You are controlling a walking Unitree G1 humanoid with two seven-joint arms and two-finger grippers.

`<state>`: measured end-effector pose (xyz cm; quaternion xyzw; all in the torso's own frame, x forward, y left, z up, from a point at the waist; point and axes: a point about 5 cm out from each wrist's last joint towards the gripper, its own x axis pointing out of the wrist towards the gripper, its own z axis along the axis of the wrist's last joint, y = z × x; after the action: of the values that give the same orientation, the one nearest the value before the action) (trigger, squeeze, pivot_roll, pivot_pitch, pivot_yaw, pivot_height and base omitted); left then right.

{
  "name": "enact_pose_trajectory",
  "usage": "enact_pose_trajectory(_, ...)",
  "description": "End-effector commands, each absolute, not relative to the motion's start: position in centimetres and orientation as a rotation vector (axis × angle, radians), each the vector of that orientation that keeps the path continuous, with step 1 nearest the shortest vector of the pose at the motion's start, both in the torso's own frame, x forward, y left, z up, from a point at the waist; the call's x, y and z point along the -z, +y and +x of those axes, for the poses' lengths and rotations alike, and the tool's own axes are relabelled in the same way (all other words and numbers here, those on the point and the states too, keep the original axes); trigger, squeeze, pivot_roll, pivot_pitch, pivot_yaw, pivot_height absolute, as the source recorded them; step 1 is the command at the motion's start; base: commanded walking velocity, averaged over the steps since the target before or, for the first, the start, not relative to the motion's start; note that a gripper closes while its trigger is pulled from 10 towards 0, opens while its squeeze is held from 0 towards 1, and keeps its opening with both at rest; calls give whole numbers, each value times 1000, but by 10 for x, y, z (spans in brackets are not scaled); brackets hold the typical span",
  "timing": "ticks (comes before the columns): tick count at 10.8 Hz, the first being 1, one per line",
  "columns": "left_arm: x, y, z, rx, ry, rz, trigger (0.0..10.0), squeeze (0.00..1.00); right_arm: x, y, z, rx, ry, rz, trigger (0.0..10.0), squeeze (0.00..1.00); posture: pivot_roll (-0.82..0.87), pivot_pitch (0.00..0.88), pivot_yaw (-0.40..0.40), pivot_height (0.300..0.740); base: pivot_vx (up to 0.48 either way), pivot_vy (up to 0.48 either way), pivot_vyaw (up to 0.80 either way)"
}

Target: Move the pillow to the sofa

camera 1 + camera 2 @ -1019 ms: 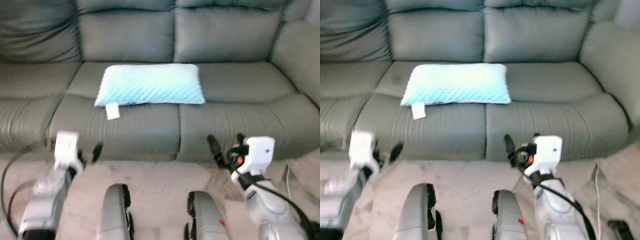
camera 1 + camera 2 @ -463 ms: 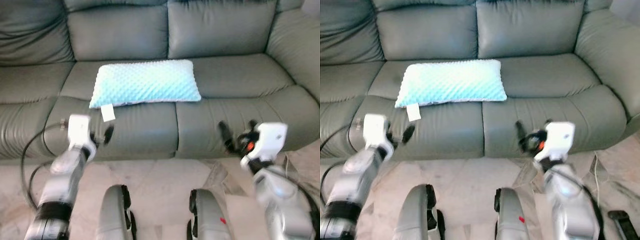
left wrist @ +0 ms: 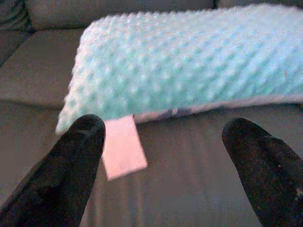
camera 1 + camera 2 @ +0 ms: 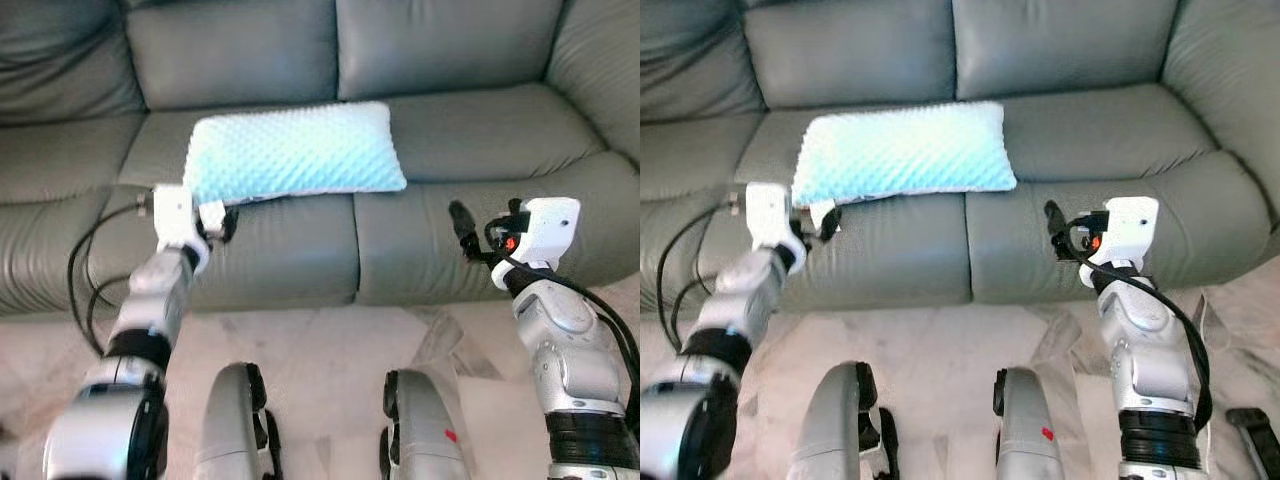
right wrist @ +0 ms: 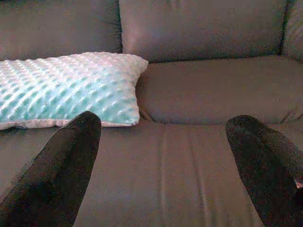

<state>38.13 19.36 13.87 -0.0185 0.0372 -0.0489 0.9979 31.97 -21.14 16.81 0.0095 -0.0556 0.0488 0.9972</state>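
I count one pillow (image 4: 293, 152), one sofa (image 4: 450, 60), and two grippers in play. The pillow is a long rectangle of pale aqua fabric covered in raised dots, with a single small white tag (image 3: 124, 147) hanging off its front edge near one corner; it lies flat on the sofa's seat cushions, across the middle seat and short of the backrest. The sofa is grey-green leather, smooth with soft creases, padded in separate seat and back panels. My left gripper (image 3: 165, 146) hovers over the seat's front edge just in front of the pillow's tagged corner, fingers spread wide, nothing between them, not touching the pillow. My right gripper (image 5: 165, 151) sits over the seat beside the pillow, near its other end, fingers likewise wide apart and empty. Below the sofa's front the floor (image 4: 330, 350) is pale marbled stone tile, and black cables (image 4: 85, 290) loop off the left arm.
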Motion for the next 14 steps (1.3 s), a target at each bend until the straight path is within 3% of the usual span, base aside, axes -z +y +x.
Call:
enact_pose_trajectory(1,-136,200,380,94,71,-33,10000,0,-171,-207,315,-98,-136,33,10000,0,-176,303,85,609,0,0,0)
enact_pose_trajectory(5,-131,218,361,60,-12,-41,10000,0,-176,-191,292,-94,-182,80,10000,0,-169,261,68,609,0,0,0)
enact_pose_trajectory(10,-129,234,340,10,-42,-36,10000,0,-185,-193,278,-92,-194,67,10000,0,-176,196,39,683,0,0,0)
enact_pose_trajectory(14,-139,232,331,-20,-82,-39,10000,0,-186,-189,265,-110,-172,74,10000,0,-188,162,22,740,0,0,0)
